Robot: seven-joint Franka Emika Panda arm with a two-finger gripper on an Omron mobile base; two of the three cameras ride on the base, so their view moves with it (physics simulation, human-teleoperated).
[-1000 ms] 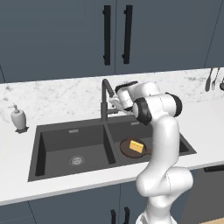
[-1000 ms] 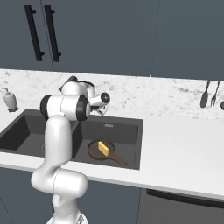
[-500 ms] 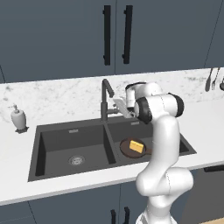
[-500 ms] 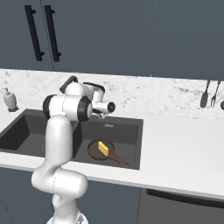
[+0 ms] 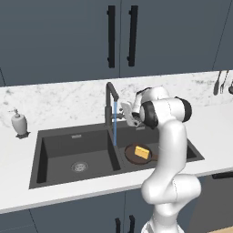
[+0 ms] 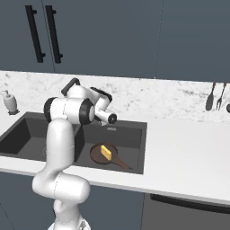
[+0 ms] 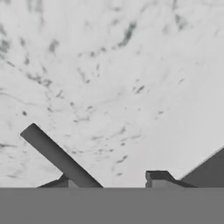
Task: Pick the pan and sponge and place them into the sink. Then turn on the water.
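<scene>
Running from the faucet (image 5: 110, 98), the water (image 5: 114, 125) shows as a thin light-blue line that falls straight into the sink (image 5: 77, 150), so I judge the task is nearly complete or complete. Nothing seems left except to take the arm away.

From largest to smallest: the tabletop (image 6: 188, 152) is plain white, smooth and flat. The sink is dark grey, matte, with two rectangular basins and a round silver drain (image 5: 79, 166) in the left one. The pan (image 6: 101, 154) lies flat in the right basin; it is round, shallow, dark brown, and its short handle points to the near right. The sponge (image 6: 106, 152), a small yellow block, rests inside the pan.

The gripper (image 5: 128, 113) hangs above the right basin, just right of the faucet. Whether the jaws are released or clenched I cannot tell; they hold nothing visible.
</scene>
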